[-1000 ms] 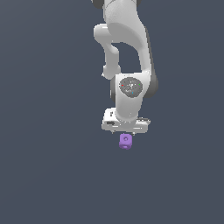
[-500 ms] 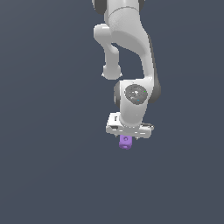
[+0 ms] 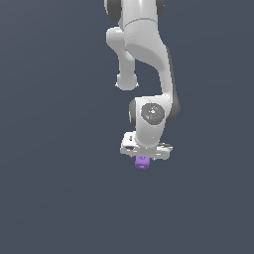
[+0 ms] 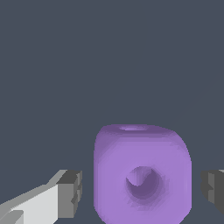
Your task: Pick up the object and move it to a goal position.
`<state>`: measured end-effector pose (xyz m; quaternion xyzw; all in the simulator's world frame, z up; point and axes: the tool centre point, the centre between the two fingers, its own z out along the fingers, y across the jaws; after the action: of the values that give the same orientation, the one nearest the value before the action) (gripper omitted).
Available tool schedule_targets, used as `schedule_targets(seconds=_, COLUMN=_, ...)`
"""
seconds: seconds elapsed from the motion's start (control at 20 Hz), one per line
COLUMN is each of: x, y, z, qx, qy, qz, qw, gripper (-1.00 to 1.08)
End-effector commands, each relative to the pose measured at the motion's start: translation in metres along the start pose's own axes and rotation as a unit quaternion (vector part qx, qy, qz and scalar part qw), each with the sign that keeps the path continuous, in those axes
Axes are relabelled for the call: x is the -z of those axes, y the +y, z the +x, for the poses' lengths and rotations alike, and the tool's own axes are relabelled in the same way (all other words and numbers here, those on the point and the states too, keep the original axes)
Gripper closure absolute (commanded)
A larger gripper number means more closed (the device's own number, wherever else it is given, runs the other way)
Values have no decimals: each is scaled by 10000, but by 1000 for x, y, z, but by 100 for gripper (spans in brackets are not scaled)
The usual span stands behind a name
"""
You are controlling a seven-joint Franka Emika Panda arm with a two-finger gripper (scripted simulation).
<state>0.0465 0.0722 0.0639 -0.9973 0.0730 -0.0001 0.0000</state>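
Note:
The object, a small purple rounded cube [image 3: 142,162] with round holes, sits just under the white hand of the arm in the exterior view. My gripper [image 3: 144,156] hangs straight over it, pointing down. In the wrist view the cube [image 4: 142,177] fills the space between the two fingers, one grey pad [image 4: 72,192] on one side and the other pad [image 4: 214,186] on the other. A narrow gap shows between each pad and the cube. The gripper [image 4: 142,189] is open around the cube and is not touching it.
The surface [image 3: 59,198] is a plain dark grey-blue all around. The white arm [image 3: 144,54] rises above the hand. No other object and no goal marker shows in either view.
The hand has come down and shifted slightly toward the exterior view's right, so its fingers now straddle the cube. The cube has stayed where it was.

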Motion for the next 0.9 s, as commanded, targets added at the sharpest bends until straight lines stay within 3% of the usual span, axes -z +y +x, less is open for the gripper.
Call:
schedule_targets(seconds=0.0, x=-13, y=0, z=-1, qx=-3, qy=-3, qz=-1, qw=10000, gripper=-92)
schedule_targets(seconds=0.35, x=-25, y=-1, z=1, qx=-8, qy=-1, qz=-1, qw=10000, gripper=-92)
schedule_targets(seconds=0.4, x=-25, y=-1, z=1, qx=-8, qy=-1, qz=-1, qw=10000, gripper=108)
schedule_targets(seconds=0.85, x=-25, y=-1, z=1, qx=-8, qy=-1, qz=-1, qw=10000, gripper=108)
